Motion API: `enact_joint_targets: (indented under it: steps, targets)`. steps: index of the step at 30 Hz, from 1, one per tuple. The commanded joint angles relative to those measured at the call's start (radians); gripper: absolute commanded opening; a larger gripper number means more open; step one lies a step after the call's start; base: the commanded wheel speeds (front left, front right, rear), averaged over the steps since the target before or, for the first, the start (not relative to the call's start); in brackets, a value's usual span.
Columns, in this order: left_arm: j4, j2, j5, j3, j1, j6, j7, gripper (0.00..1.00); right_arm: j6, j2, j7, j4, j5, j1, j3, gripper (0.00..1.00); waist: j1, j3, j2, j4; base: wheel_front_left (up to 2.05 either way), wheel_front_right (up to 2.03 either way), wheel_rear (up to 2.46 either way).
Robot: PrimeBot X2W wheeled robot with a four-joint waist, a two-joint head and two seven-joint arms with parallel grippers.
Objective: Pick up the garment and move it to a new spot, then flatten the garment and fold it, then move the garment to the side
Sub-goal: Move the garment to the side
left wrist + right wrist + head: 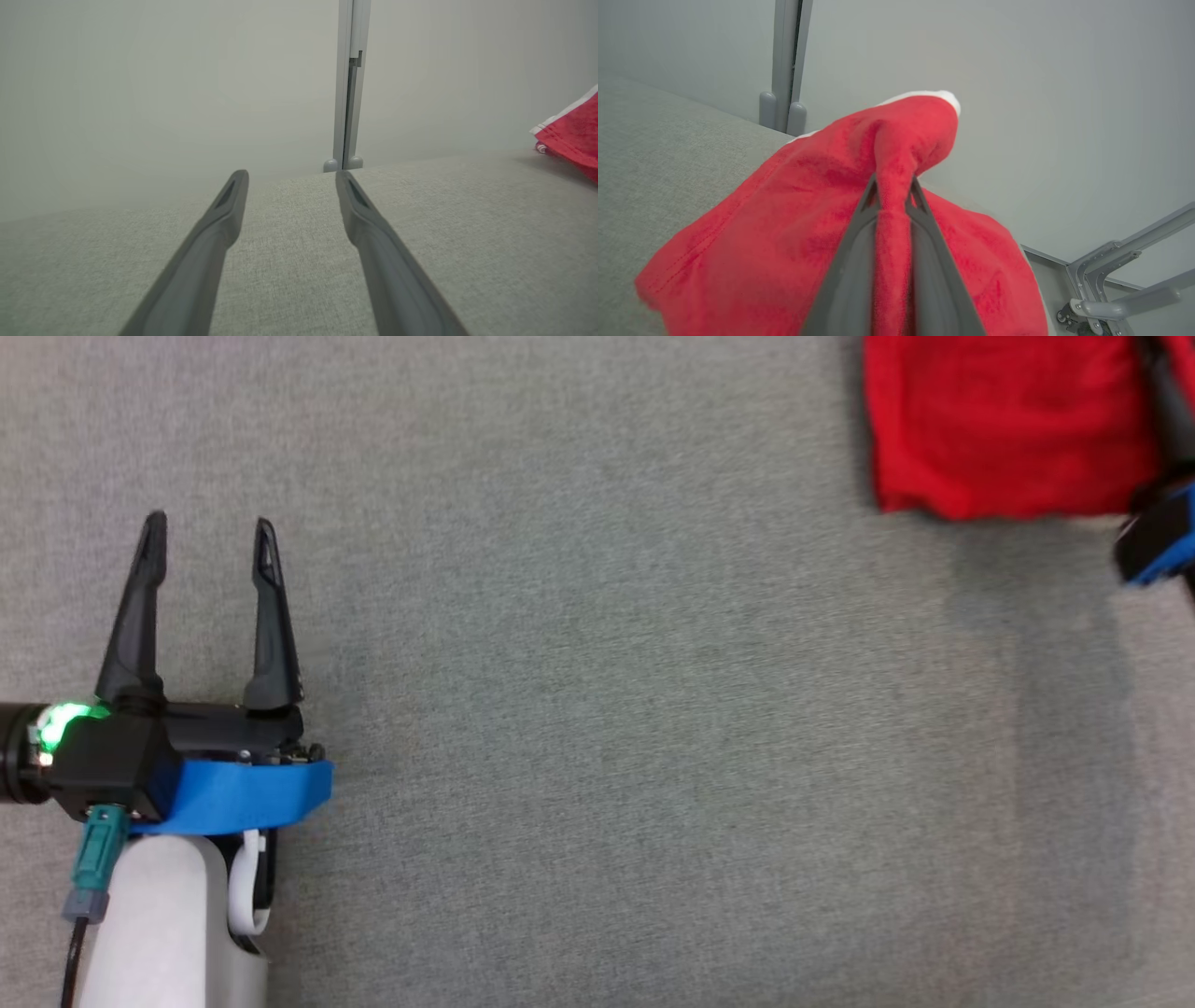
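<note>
Partly cropped, garment (1008, 420) sits pinched in right gripper (894, 184).

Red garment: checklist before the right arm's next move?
1. Right gripper shut on the red garment: ok, a ridge of fabric is pinched between its fingers.
2. Left gripper out of the way: ok, it is open, empty and far to the left of the garment.
3. Garment fully off the grey surface: cannot tell, its lower edge looks to lie on or close to it.
4. Fold intact: cannot tell, the fabric bunches at the grip.
5. Margin to the surface's edge: cannot tell, a metal frame shows just past the garment.
</note>
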Motion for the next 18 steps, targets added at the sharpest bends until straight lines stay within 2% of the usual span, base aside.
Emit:
enact_joint_targets:
  steps: [1, 3, 5, 11, 15, 18]
  targets:
    - [-0.009, 0.006, 0.004, 0.0, -0.024, -0.005, -0.004, 1.0, 0.0, -0.03, 0.007, 0.014, 0.011, -0.035, 0.002, 0.0, 0.0, 0.038, 0.0, 0.024, 0.0, 0.0, 0.0]
    - [-0.022, 0.011, 0.006, -0.004, -0.041, -0.006, -0.004, 1.0, 0.0, -0.094, 0.034, 0.057, 0.028, -0.1, 0.018, 0.0, 0.0, 0.073, 0.0, 0.039, 0.0, 0.0, 0.0]
    - [-0.028, 0.012, 0.007, -0.005, -0.046, -0.005, -0.004, 1.0, 0.0, -0.113, 0.048, 0.073, 0.038, -0.115, 0.028, 0.0, 0.0, 0.084, 0.0, 0.043, 0.0, 0.0, 0.0]
    - [-0.054, 0.018, 0.012, -0.017, -0.068, -0.007, -0.004, 1.0, 0.0, -0.26, 0.083, 0.158, 0.034, -0.204, 0.076, 0.0, 0.0, 0.123, 0.0, 0.065, 0.0, 0.0, 0.0]
    - [-0.076, 0.022, 0.013, -0.016, -0.071, -0.004, -0.004, 1.0, 0.0, -0.321, 0.105, 0.191, 0.016, -0.248, 0.125, 0.0, 0.0, 0.14, 0.0, 0.067, 0.0, 0.0, 0.0]
    - [-0.089, 0.025, 0.015, -0.016, -0.072, -0.001, -0.004, 1.0, 0.0, -0.318, 0.104, 0.204, 0.039, -0.266, 0.148, 0.0, 0.0, 0.15, 0.0, 0.064, 0.0, 0.0, 0.0]
